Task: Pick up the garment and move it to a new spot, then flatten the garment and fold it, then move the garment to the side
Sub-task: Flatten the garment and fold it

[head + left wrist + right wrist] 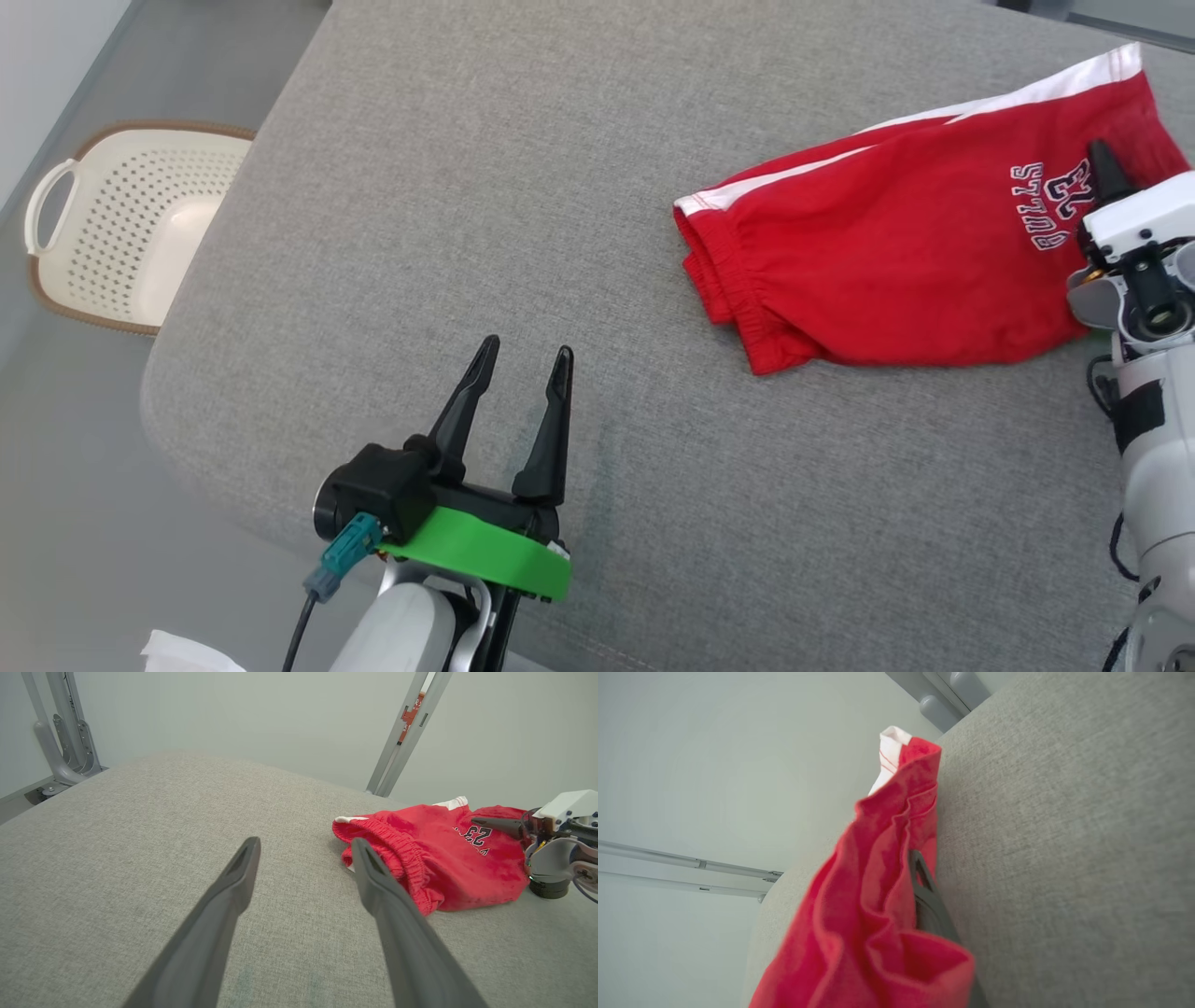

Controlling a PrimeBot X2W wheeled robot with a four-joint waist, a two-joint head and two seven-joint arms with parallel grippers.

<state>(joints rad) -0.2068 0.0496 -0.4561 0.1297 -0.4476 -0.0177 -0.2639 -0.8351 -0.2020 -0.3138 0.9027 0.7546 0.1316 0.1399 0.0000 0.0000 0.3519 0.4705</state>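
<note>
**A:** Where are the red shorts lying?

**B:** The red shorts [896,252] are lying folded over on the grey cushion [523,187]. The right gripper [1106,168] is pinching them, with its jaws closed together on a bunch of fabric beside the printed lettering [1050,201]. In the right wrist view, red cloth is draping over one dark finger [927,896].

**A:** And the other arm?

**B:** The left gripper [526,348] is hovering over bare cushion, its jaws spread wide and holding nothing. The shorts are sitting ahead of those jaws and off to their right, well apart.

**A:** Which way is the garment running?

**B:** Its long axis is running from the elastic waistband [397,849], the end nearer the left jaws, away to the white-edged hem past the right jaws. The right arm is the nearer one, so the lift and carry is probably falling to it. A white laundry basket [140,215] is standing on the floor, far out to the left of the left jaws.
</note>
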